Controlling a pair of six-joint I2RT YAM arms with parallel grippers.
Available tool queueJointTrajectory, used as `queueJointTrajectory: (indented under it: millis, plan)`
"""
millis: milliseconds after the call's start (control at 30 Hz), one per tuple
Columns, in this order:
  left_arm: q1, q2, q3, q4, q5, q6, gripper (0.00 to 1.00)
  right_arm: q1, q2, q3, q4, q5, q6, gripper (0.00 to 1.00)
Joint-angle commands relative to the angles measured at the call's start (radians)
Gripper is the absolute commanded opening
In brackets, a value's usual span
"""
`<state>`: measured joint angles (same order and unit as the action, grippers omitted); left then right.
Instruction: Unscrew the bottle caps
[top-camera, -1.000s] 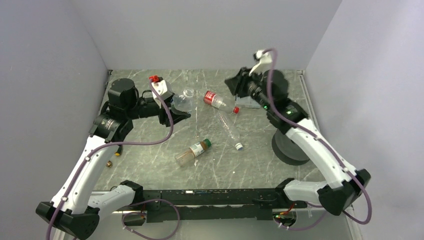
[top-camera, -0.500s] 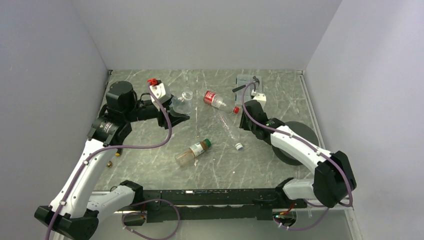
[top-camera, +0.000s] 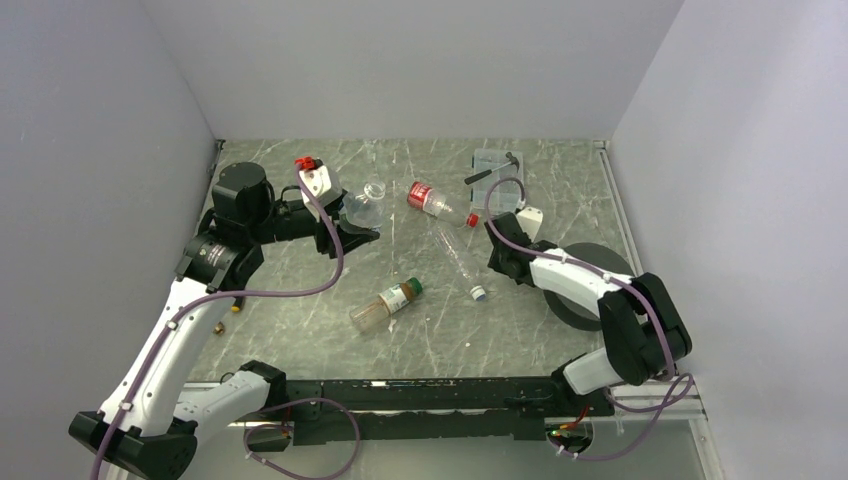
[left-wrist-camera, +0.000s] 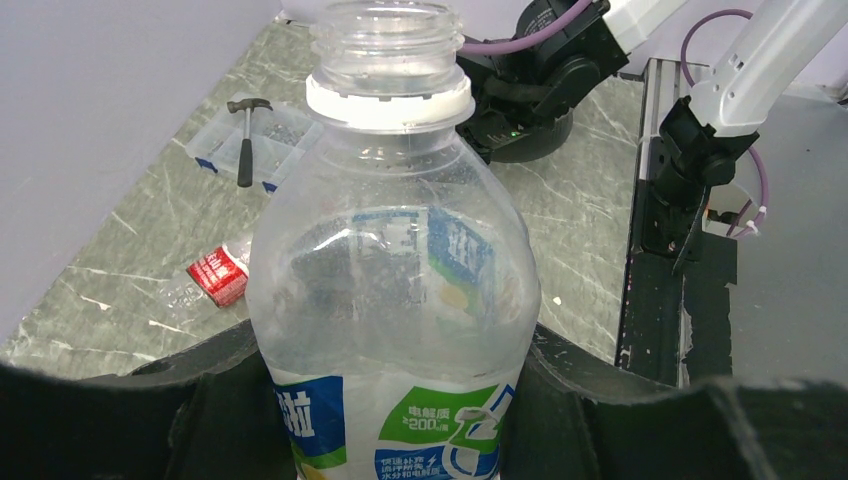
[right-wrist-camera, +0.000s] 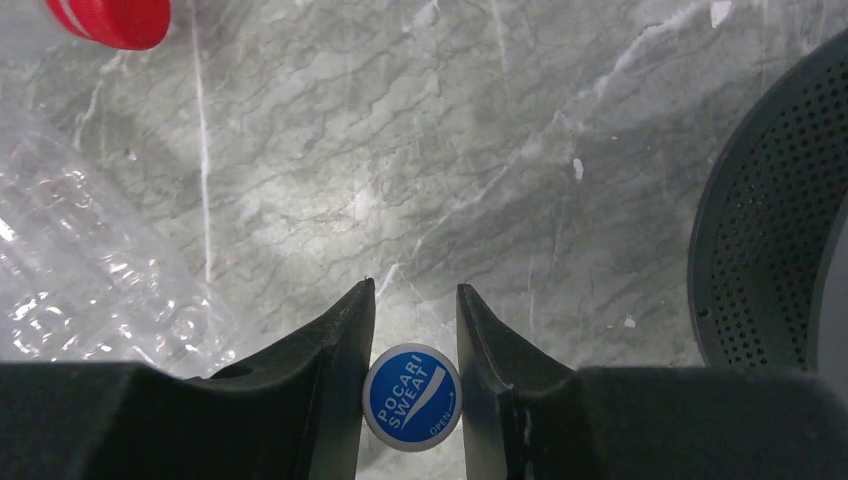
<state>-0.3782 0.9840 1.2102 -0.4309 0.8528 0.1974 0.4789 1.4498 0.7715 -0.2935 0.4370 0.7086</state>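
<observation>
The blue-and-white cap (right-wrist-camera: 411, 397) is off its bottle: it sits pinched between the two fingers of the right end effector (right-wrist-camera: 413, 295), which is closed narrowly on it and held low over the surface (top-camera: 300, 320), towards the right of the middle. The bottle with the blue-and-white label (left-wrist-camera: 390, 280) that it seems to belong to is held up off the surface a little left of the middle, clamped round its lower body by the left end effector (top-camera: 352, 222). Its threaded neck stands bare and open, with only the white ring left below the thread.

So one of the four looks done, apart from setting that cap down.

The other three bottles lie on their sides with caps on. The red-label bottle (top-camera: 428, 198) lies towards the back with its red cap (top-camera: 472, 219) in place. The slim clear bottle (top-camera: 458, 252) lies just beside it, with a small white cap (top-camera: 479, 293) at its near end. The amber bottle (top-camera: 382, 307), with its green cap (top-camera: 413, 287), lies nearer the arms, apart from the rest.

By my reckoning, roughly a quarter of the job is finished.
</observation>
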Motion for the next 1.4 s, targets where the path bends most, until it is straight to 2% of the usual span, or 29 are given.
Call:
queueJointTrajectory:
  millis: [0,167,267,367,433,500,567,633,800,933,1033,1233,1367]
  plan:
    - [-0.002,-0.013,0.011,0.034,0.032,-0.005,0.14,-0.007,0.014,-0.038,0.079,0.078,0.065,0.11]
    - [-0.002,-0.011,0.012,0.039,0.032,-0.014,0.14,-0.014,0.042,-0.102,0.149,0.057,0.095,0.22]
    - [-0.002,-0.011,0.011,0.044,0.032,-0.020,0.15,-0.014,0.072,-0.106,0.143,0.057,0.112,0.25]
    - [-0.002,-0.010,0.011,0.044,0.033,-0.023,0.15,-0.016,0.086,-0.115,0.139,0.059,0.125,0.33]
    - [-0.002,-0.011,0.011,0.044,0.033,-0.022,0.15,-0.016,0.081,-0.122,0.138,0.054,0.130,0.43]
    - [-0.002,-0.013,0.008,0.045,0.030,-0.021,0.15,-0.016,0.058,-0.129,0.134,0.047,0.130,0.59]
    - [-0.002,-0.015,0.005,0.049,0.030,-0.023,0.15,-0.016,0.025,-0.126,0.126,0.043,0.119,0.69]
    - [-0.002,-0.015,0.004,0.053,0.035,-0.026,0.16,-0.015,-0.028,-0.116,0.114,0.039,0.104,0.73]
    - [-0.002,-0.012,0.002,0.057,0.038,-0.034,0.17,-0.010,-0.189,-0.026,0.077,0.016,0.013,0.76]
    - [-0.002,-0.013,-0.007,0.070,0.040,-0.051,0.17,0.010,-0.311,0.116,0.097,-0.119,-0.118,0.82]
    - [-0.002,-0.015,-0.019,0.083,0.040,-0.067,0.17,0.033,-0.352,0.266,0.120,-0.307,-0.196,0.98]
    - [-0.002,-0.013,-0.025,0.096,0.046,-0.079,0.17,0.119,-0.346,0.475,0.251,-0.681,-0.252,1.00]
    - [-0.002,-0.013,-0.027,0.100,0.045,-0.086,0.17,0.228,-0.300,0.546,0.359,-0.783,-0.261,1.00]
